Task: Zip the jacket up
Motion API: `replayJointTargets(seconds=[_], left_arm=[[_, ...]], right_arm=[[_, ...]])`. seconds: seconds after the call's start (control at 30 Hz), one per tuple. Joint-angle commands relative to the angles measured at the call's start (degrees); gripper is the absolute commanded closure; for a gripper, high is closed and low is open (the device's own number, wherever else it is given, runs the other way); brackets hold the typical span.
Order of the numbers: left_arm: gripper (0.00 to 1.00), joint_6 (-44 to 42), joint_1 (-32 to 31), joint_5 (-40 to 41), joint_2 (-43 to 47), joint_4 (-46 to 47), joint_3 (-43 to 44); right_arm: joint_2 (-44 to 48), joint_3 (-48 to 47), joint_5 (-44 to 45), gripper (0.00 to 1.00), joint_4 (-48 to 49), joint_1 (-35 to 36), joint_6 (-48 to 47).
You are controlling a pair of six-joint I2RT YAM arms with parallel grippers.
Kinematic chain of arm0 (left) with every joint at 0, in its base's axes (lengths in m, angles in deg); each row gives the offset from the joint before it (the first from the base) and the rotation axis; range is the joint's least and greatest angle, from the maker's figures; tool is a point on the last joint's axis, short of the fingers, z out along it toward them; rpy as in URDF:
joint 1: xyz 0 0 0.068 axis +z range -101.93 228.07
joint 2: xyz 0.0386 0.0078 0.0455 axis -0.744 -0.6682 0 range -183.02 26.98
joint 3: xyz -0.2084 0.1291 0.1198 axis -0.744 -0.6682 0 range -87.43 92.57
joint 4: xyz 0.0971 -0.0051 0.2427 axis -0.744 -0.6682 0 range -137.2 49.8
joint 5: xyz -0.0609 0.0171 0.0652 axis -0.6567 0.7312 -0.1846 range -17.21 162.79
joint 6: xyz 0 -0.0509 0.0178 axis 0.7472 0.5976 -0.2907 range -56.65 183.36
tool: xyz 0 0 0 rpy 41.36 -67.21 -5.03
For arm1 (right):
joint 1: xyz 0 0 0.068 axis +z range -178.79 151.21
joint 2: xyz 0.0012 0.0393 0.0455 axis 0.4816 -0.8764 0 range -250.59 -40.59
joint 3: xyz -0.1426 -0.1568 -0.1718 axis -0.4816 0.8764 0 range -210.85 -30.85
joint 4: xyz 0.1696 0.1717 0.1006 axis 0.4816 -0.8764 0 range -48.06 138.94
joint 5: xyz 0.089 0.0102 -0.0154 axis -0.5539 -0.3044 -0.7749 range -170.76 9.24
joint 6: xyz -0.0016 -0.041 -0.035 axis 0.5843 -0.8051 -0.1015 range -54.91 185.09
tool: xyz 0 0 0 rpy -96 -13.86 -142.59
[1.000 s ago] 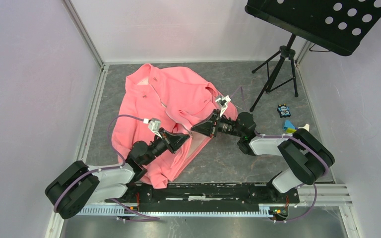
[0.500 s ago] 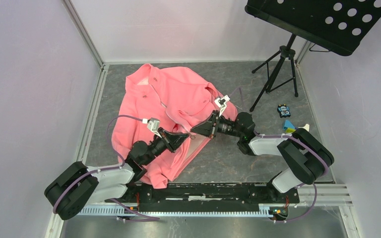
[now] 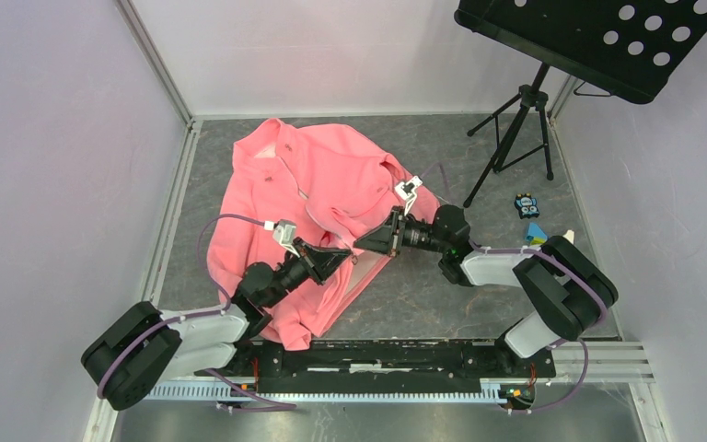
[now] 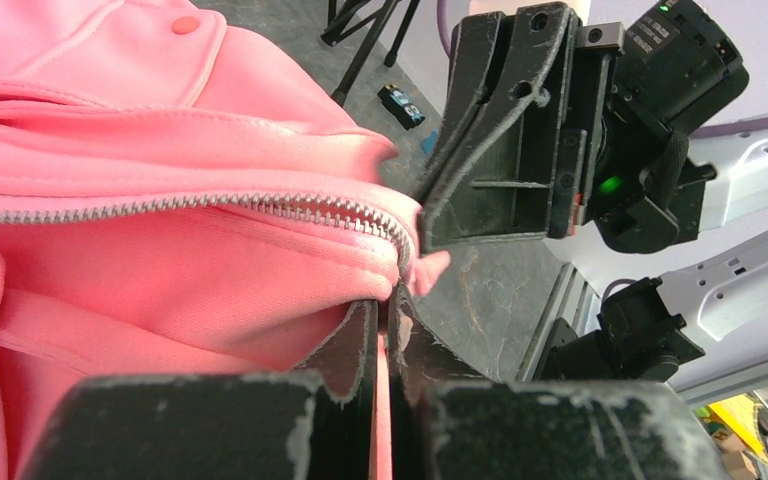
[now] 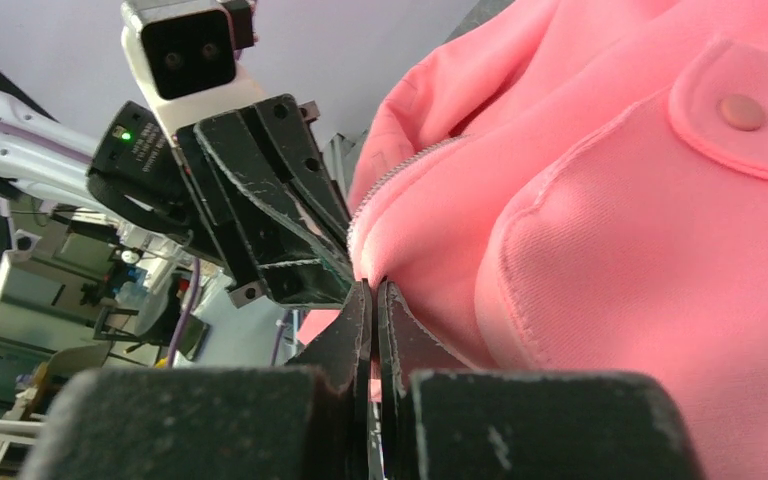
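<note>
Two pinches set, zip not started (by my reading).
Left gripper (image 4: 380,312) and right gripper (image 5: 374,292) each have fingers pressed together on a lower front edge of the jacket (image 3: 304,184), whose bulk lies beyond the fingertips. One bare row of zipper teeth (image 4: 210,206) runs just above the left fingers, so joining the ends and pulling up are left to do. Slider and pin are hidden in the folds, possibly behind the right fingers.

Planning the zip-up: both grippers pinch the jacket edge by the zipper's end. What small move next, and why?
Probably nudge the right gripper toward the left gripper, lining up the zipper ends: both are shut on the jacket, tips almost meeting, front seemingly open.
</note>
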State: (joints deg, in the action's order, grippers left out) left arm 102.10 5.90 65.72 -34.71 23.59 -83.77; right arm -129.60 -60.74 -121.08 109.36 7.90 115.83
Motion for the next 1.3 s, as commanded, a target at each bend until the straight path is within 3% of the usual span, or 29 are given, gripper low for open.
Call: replayJointTargets(seconds=[0.0,0.1,0.17,0.33,0.43,0.5,0.63,0.87,1.1,1.27], left_arm=[[0.98,0.7,-0.2,0.3,2.5,-2.0,0.6],[0.98,0.8,-0.2,4.4,5.3,-19.2,3.9],[0.98,2.2,-0.2,9.2,6.6,-30.1,6.0],[0.98,3.9,-0.2,10.5,7.2,-47.0,10.5],[0.98,3.9,-0.2,10.0,7.3,-51.1,11.4],[0.98,4.1,-0.2,10.0,7.5,-51.7,11.2],[0.98,4.2,-0.2,8.7,7.6,-51.9,10.8],[0.98,4.2,-0.2,7.4,7.6,-51.8,9.8],[0.98,5.2,-0.2,7.3,8.1,-51.4,9.2],[0.98,6.1,-0.1,7.3,8.6,-52.4,9.1]], right_arm=[[2.3,-1.5,1.6,1.00,-11.7,-2.8,-11.6],[2.8,-5.1,9.7,1.00,-34.6,-2.9,-27.2],[2.2,-4.3,12.5,0.95,-39.5,-2.8,-31.4],[3.5,-5.0,20.6,0.63,-53.5,1.5,-42.7],[7.7,-3.8,26.0,0.46,-56.3,1.8,-45.3],[9.5,-4.0,29.4,0.40,-57.9,1.8,-46.7],[8.0,-8.2,31.6,0.40,-61.6,1.6,-47.4],[2.4,-11.5,33.9,0.45,-55.1,3.3,-43.7],[-4.9,-13.4,63.0,0.46,-55.6,3.8,-38.2],[-3.5,-14.5,71.1,0.48,-63.1,0.7,-40.6]])
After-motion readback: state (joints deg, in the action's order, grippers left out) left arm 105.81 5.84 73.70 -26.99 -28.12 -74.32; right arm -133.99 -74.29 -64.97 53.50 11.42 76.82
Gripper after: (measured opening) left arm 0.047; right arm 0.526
